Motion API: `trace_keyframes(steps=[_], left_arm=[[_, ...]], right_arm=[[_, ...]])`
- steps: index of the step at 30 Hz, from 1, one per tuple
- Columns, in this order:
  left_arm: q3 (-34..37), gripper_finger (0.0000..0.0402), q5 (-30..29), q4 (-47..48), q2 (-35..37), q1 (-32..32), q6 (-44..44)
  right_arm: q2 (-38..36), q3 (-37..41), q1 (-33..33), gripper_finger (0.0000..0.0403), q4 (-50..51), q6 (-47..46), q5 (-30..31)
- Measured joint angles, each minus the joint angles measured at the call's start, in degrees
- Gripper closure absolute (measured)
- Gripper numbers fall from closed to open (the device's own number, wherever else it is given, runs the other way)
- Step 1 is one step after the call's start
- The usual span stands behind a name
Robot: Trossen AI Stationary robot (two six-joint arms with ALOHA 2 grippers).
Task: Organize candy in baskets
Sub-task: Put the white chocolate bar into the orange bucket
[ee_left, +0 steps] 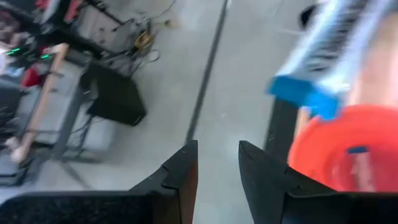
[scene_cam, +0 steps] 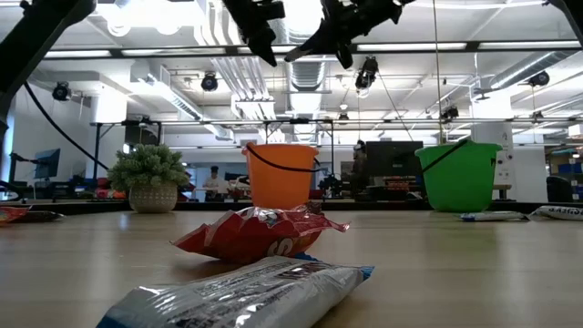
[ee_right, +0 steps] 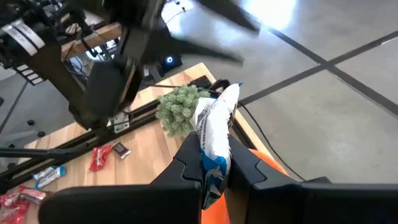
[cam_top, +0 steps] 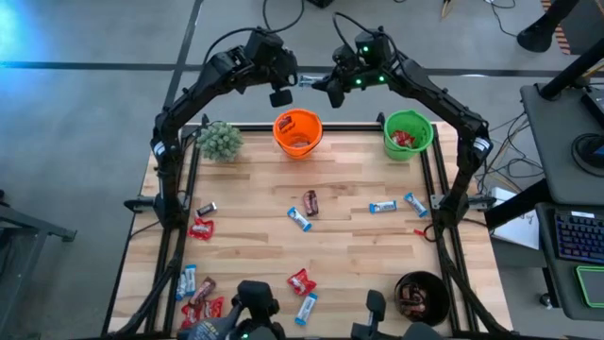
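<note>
1. Wooden table (cam_top: 340,246) carries the round orange plastic basket (cam_top: 297,132) at its far edge
2. Right gripper (ee_right: 214,163), above that basket, clamps a blue-and-white wrapped candy bar (ee_right: 214,134)
3. Left gripper (ee_left: 217,163) beside it, fingers parted, empty

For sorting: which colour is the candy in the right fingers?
White and blue candy; the right wrist view shows it best.

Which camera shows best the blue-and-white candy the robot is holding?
The right wrist view: the blue-and-white candy stands pinched in the right gripper. The left wrist view shows it blurred; the high and low views barely show it.
</note>
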State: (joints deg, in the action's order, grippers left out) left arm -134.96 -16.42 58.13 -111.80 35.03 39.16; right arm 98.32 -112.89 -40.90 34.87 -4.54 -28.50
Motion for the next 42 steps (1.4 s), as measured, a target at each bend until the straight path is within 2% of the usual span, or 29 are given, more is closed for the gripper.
trace_keyframes(steps=[3, 14, 17, 21, 29, 35, 42], left_arm=[[0.00, 0.0303, -1.97, 0.00, 0.92, 0.13, 1.44], [0.00, 0.0303, -1.60, -0.02, 4.69, 0.11, 1.81], [0.00, 0.0303, -1.58, 0.09, 4.80, 0.11, 1.76], [0.00, 0.0303, -1.51, 0.70, 4.80, 0.11, 1.81], [0.00, 0.0303, -1.49, 3.92, 4.80, 0.20, 1.86], [0.00, 0.0303, -1.49, 4.44, 4.80, 0.41, 1.97], [0.00, 0.0303, -1.47, 4.42, 4.80, 0.44, 2.59]], right_arm=[[0.00, 1.71, 0.13, 0.0388, -1.40, -0.57, -0.02], [1.75, 7.56, 0.36, 0.0385, -8.10, -4.94, -0.23], [3.25, 7.64, 1.04, 0.0381, -8.32, -4.93, -0.74], [6.16, 6.14, 2.05, 0.0383, -8.40, -5.07, -5.50], [8.62, 4.41, 3.04, 0.0382, -8.11, -6.39, -5.35], [8.39, 4.40, 3.06, 0.0350, -8.13, -7.48, -2.77], [8.39, 4.38, 3.14, 0.0289, -8.13, -6.89, -2.84]])
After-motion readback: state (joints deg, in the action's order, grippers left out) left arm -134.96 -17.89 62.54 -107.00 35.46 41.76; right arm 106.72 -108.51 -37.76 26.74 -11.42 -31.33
